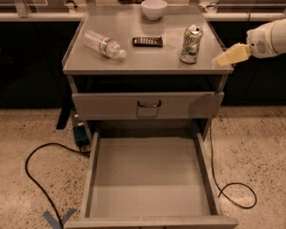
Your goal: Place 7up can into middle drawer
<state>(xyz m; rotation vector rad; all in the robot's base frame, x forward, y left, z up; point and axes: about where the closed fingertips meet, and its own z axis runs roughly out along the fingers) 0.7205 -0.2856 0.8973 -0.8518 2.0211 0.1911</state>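
The 7up can [191, 44], green and white with a silver top, stands upright on the right part of the grey cabinet top [148, 56]. The gripper [220, 60], with pale yellow fingers on a white arm, reaches in from the right edge and hangs at the cabinet top's right front corner, a short way right of the can and apart from it. The middle drawer [150, 175] is pulled out wide below, and its flat grey floor holds nothing.
A clear water bottle [104, 45] lies on its side on the left of the top. A dark flat packet [148, 41] and a white bowl [154, 8] sit further back. A shut drawer front with a dark handle [148, 104] is above the open one. Black cables [38, 166] run across the floor.
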